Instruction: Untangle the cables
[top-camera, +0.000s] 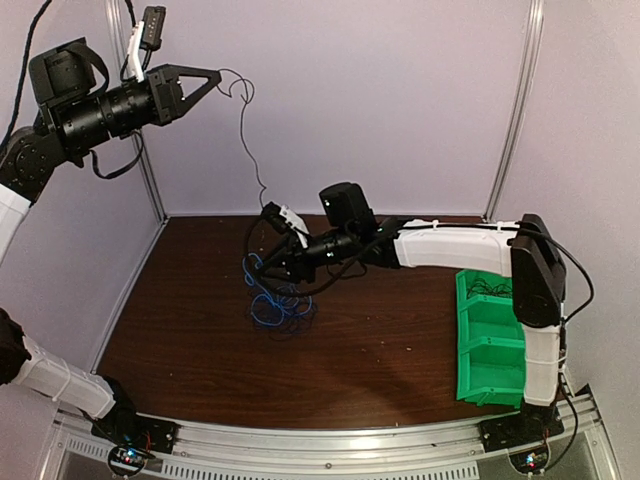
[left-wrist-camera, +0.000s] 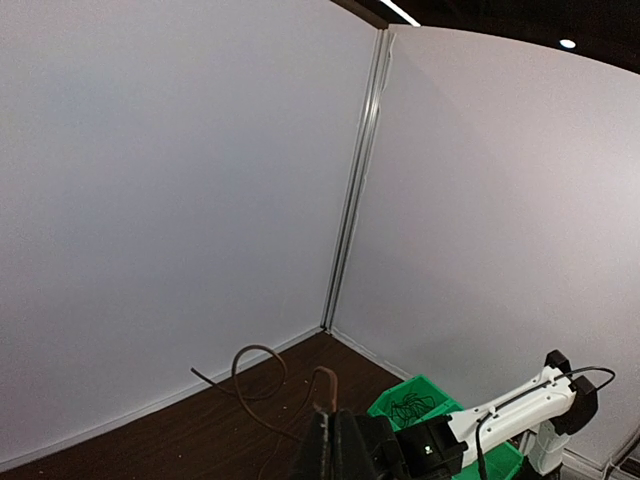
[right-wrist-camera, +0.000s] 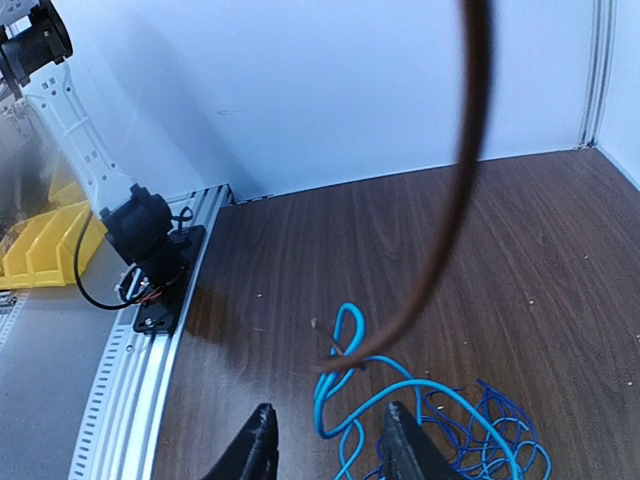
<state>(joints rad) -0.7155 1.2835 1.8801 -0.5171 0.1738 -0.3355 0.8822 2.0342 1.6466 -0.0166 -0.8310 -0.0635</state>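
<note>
Hanging from the raised left gripper (top-camera: 217, 76), a thin dark wire (top-camera: 246, 140) curls at its top end and drops in a long slack line to the table. The left gripper is held high near the back left corner, well above the table. Its jaws are pressed together on the wire, whose curled free end arcs just past the tips in the left wrist view (left-wrist-camera: 256, 372).

The lower end of the wire runs into a loose tangle of bright blue thin cables (top-camera: 276, 306) lying on the dark brown wooden table (top-camera: 380, 345), left of its middle.

The right gripper (top-camera: 262, 270) reaches low over the far side of this tangle. Its two black fingers stand apart, clamping nothing. In the right wrist view a blue loop (right-wrist-camera: 340, 385) rises just beyond the gap between the fingertips (right-wrist-camera: 258, 445). The dark wire (right-wrist-camera: 455, 220) sweeps down past the camera, blurred, and meets the loop.

A green plastic bin with compartments (top-camera: 465, 320) sits at the table's right edge beside the right arm. A small bundle of black wires (top-camera: 490, 290) lies in its farthest compartment.
</note>
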